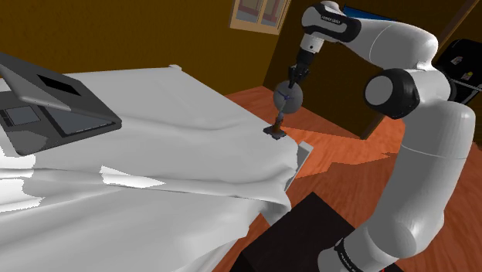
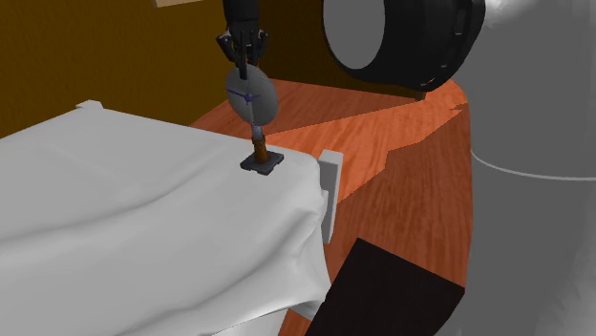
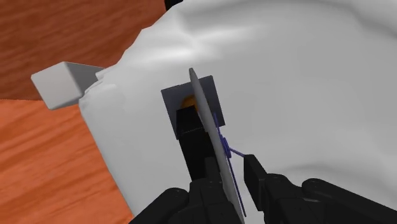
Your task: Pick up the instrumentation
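The instrumentation [image 1: 286, 98] is a small grey disc with blue hands on a brown stem and a dark square base. It stands upright at the corner of a bed with a white sheet [image 1: 170, 139], near the edge. My gripper [image 1: 294, 79] comes down on it from above. In the second exterior view the gripper [image 2: 246, 52] meets the top of the disc [image 2: 251, 95], and the base rests on the sheet [image 2: 124, 191]. In the wrist view the gripper [image 3: 219, 137] has its fingers close on both faces of the edge-on disc [image 3: 203, 95], but not shut on it.
A grey laptop-like device [image 1: 46, 108] lies open on the bed at the shoulder view's far left. A pale grey block [image 2: 331, 181] juts out just beyond the bed corner. Wooden floor [image 2: 401, 172] lies past the edge, and my dark stand [image 1: 309, 232] stands below.
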You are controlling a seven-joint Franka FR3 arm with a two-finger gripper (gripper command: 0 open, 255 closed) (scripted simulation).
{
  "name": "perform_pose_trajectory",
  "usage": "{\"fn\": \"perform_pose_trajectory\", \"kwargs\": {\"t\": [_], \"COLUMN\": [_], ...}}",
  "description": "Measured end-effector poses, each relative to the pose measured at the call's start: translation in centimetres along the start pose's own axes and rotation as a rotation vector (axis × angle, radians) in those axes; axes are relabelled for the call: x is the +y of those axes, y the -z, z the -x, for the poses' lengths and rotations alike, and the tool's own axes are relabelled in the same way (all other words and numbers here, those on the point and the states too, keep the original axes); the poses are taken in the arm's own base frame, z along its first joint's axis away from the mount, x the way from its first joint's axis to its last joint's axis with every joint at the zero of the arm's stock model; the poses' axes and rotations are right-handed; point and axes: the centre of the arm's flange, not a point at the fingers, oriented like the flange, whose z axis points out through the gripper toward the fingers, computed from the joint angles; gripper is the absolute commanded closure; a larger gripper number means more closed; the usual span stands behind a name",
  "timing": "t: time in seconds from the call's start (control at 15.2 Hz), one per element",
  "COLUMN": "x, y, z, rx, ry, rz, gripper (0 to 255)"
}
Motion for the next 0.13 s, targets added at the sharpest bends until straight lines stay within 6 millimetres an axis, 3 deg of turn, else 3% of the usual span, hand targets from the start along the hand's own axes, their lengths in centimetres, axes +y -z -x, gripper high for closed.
{"fn": "perform_pose_trajectory", "kwargs": {"t": [0.13], "x": [-0.15], "y": [0.88], "z": [0.05], "rx": [0.0], "ry": [0.0], "rz": [0.0], "gripper": [255]}}
